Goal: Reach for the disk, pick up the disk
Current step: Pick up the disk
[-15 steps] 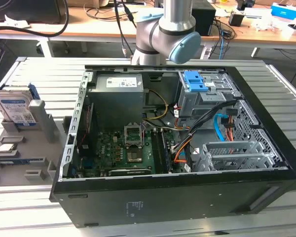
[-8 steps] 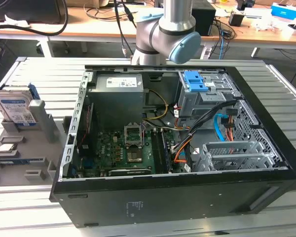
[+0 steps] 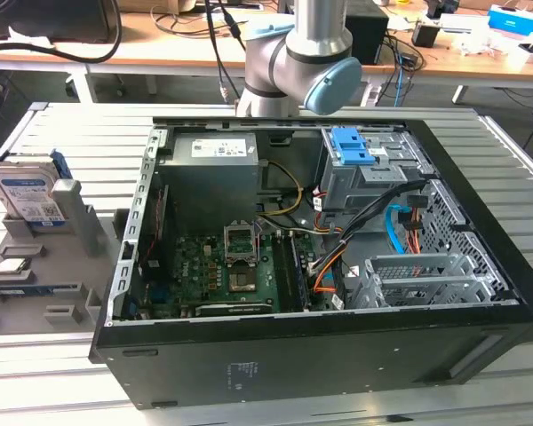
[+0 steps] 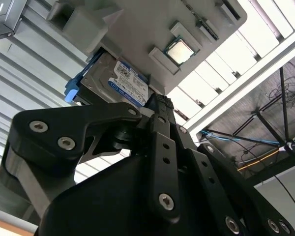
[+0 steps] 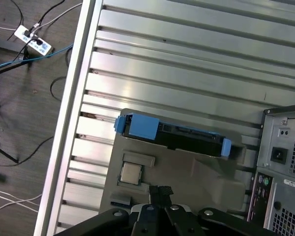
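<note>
The disk stands on edge in a grey stand at the exterior view's left, its blue-and-white label facing out and a blue rail behind it. From above in the first wrist view, the disk is a dark strip with blue plastic at both ends. Its label also shows in the second wrist view, on the disk. My gripper hovers over the stand, apart from the disk and holding nothing. Its black fingertips are pressed together, shut.
An open black computer case fills the middle of the slatted metal table, close beside the stand. A processor chip lies on the stand near my fingertips. The table edge and the floor with cables lie past the stand.
</note>
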Robot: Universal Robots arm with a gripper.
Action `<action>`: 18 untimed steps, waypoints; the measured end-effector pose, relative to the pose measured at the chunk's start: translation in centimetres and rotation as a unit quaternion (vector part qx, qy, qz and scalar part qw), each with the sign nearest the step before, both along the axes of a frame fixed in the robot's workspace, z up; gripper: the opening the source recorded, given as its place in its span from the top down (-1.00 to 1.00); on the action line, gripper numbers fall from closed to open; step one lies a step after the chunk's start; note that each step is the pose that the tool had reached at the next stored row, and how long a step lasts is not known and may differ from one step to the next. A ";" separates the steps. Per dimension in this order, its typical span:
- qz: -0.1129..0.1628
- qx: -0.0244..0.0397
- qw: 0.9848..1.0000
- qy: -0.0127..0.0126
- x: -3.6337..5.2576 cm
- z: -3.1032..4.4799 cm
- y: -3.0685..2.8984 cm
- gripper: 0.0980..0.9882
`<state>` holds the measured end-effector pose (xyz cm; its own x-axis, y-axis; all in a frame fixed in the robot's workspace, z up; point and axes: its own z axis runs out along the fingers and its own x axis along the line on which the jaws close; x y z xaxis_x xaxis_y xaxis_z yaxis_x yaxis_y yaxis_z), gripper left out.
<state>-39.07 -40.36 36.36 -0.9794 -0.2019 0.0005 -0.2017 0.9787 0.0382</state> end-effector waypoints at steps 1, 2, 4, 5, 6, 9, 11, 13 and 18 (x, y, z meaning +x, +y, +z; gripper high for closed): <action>0.003 0.000 1.000 0.000 0.00 0.00 0.00 0.98; 0.005 0.000 1.000 0.000 0.00 0.00 0.00 0.98; 0.012 0.000 1.000 0.000 0.00 0.00 0.00 0.98; 0.015 0.000 1.000 0.000 0.00 0.00 0.00 0.98; 0.019 0.000 1.000 0.000 0.00 0.00 0.00 0.98; 0.031 0.000 1.000 0.000 0.00 0.00 0.00 0.98; 0.039 0.000 0.999 0.000 0.00 0.00 0.00 0.98; 0.045 0.000 0.999 0.000 0.00 0.00 0.00 0.98; 0.066 0.000 0.998 0.000 0.00 0.00 0.00 0.98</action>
<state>-39.07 -40.36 36.36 -0.9443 -0.3291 0.0004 -0.3289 0.9436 0.0382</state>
